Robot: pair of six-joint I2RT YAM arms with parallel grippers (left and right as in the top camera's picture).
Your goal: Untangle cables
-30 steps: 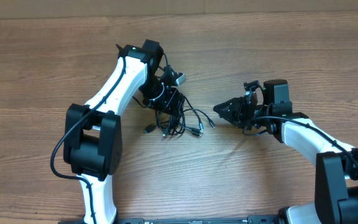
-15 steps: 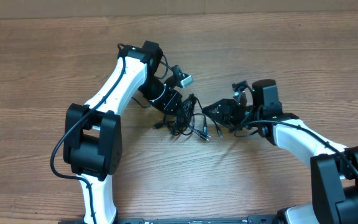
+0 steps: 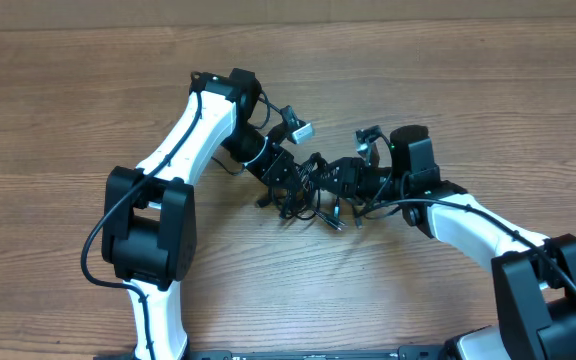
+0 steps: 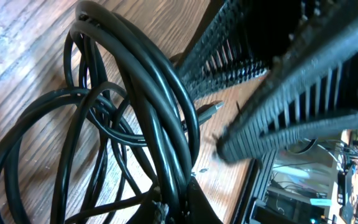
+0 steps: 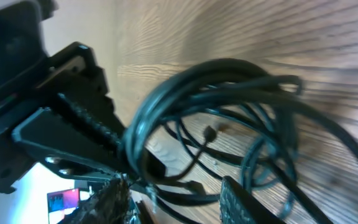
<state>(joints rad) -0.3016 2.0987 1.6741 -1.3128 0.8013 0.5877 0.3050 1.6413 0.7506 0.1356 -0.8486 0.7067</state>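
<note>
- Near the middle of the overhead frame, the left hand [image 3: 290,183] is clamped shut on a tangle of thin black cables [image 3: 308,205] with small plug ends. The tangle is held up above the brown wooden table [image 3: 58,90].
- Just right of it, the right hand [image 3: 333,178] reaches into the same tangle, fingers parted around strands without pinching them.
- Only the left wrist view shows the loops [image 4: 123,81] bunching into the left hand's pinch at the bottom edge, with the right hand's ribbed fingers [image 4: 291,109] spread at upper right.
- Only the right wrist view shows the left hand's fingers [image 5: 82,121] closed on the bundle [image 5: 229,68].
- Both white arms [image 3: 193,120] angle inward, hands nearly tip to tip.
</note>
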